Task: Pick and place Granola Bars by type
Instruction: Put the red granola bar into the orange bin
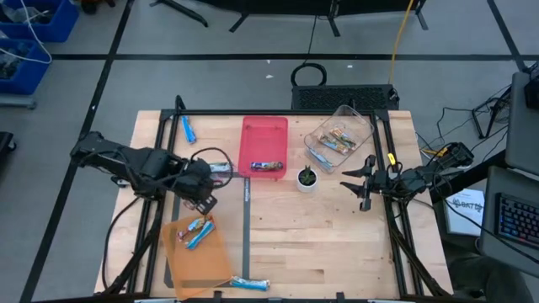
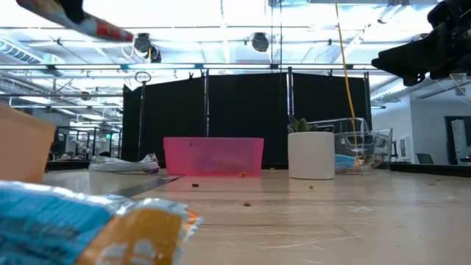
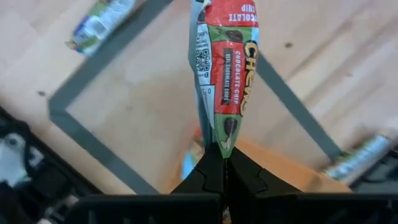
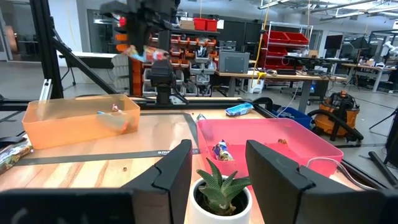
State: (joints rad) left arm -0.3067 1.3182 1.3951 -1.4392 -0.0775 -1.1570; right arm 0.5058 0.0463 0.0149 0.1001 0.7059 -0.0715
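My left gripper [image 3: 224, 155] is shut on a red and green chocolate chip granola bar [image 3: 227, 68], high above the table by the far edge of the orange tray [image 1: 202, 261]. That tray holds two bars [image 1: 196, 231]. One dark bar [image 1: 268, 167] lies in the pink tray [image 1: 264, 135]. Several bars lie in the clear container [image 1: 341, 139]. Loose bars lie flat on the table: a blue one [image 1: 188, 129] at the far left, a silver one [image 1: 221, 167], and a blue one [image 1: 250, 284] at the near edge. My right gripper [image 1: 364, 187] waits open at the right. My left gripper pinches the bar's end seam [image 3: 222, 144] between its two fingertips. The fingers [image 3: 205, 177] point down from above. The bar hangs below them, lengthwise and lifted clear of the table and the tray.
A small potted plant [image 1: 307, 178] in a white cup stands between the pink tray and my right gripper. Dark tape lines [image 1: 246, 227] cross the wooden table. Bare wood lies at the middle and near right.
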